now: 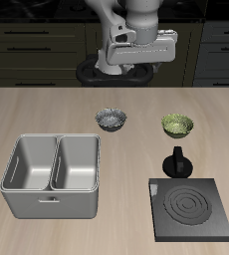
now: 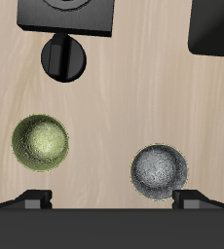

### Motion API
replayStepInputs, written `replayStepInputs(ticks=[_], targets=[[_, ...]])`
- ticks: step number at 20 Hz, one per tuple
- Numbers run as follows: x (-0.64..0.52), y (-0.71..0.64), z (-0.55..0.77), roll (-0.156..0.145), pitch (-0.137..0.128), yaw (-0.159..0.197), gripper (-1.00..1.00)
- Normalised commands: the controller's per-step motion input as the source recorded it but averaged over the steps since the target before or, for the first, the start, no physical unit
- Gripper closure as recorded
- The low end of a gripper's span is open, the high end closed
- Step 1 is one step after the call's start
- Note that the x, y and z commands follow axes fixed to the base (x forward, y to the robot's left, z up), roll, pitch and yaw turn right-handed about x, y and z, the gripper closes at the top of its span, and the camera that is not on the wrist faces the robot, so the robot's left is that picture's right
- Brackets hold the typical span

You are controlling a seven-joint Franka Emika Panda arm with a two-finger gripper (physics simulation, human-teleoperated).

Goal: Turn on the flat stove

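Observation:
The flat stove is a dark grey square plate with grey, unlit coil rings, near the table's front edge. Its black round knob stands just behind the plate. In the wrist view the stove is cut off by the frame edge, and the knob shows beside it. My gripper hangs high over the back of the table, far from the stove. In the wrist view the gripper is open and empty, its fingertips wide apart.
A grey double-basin metal sink stands near the front, beside the stove; one of its corners shows in the wrist view. A green bowl and a grey bowl sit mid-table, below the gripper.

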Motion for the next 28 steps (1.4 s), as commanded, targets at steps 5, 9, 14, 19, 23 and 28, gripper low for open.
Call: replayStepInputs(ticks=[5,9,14,19,23,28], targets=[[0.23,0.60,-0.06,0.032,0.005,0.001,-1.00],[0.24,0.51,-0.13,-0.040,0.023,0.006,-1.00],[0.22,0.43,-0.13,-0.002,0.022,0.015,-1.00],[0.18,0.34,-0.02,-0.006,0.007,0.011,-1.00],[0.25,0.39,0.00,-0.002,0.009,-0.001,-1.00],[0.23,0.15,0.07,-0.008,-0.011,0.020,-1.00]])
